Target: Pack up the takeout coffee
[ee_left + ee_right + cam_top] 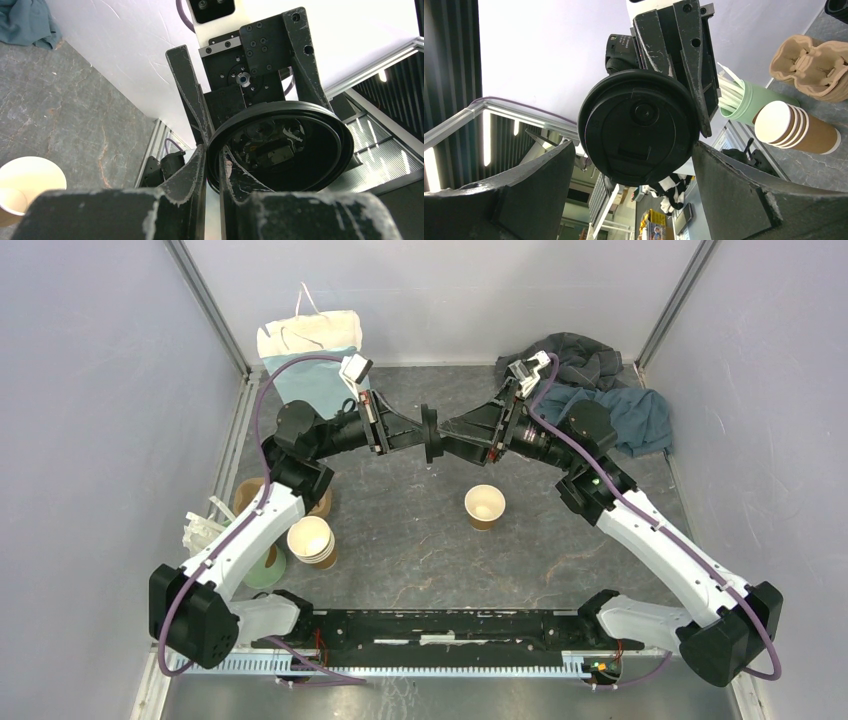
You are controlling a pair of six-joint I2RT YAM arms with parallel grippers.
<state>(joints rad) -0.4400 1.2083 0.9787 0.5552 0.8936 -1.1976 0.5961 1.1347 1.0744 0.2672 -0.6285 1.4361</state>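
Edgewise stands the black lid [431,433], top facing the right gripper [633,150].

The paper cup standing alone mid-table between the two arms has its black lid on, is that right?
Not quite. The paper cup stands alone mid-table between the arms, but it is open: the top view shows its cream inside. The black lid is in the air, pinched at its rim by the left hand, the right hand open around it.
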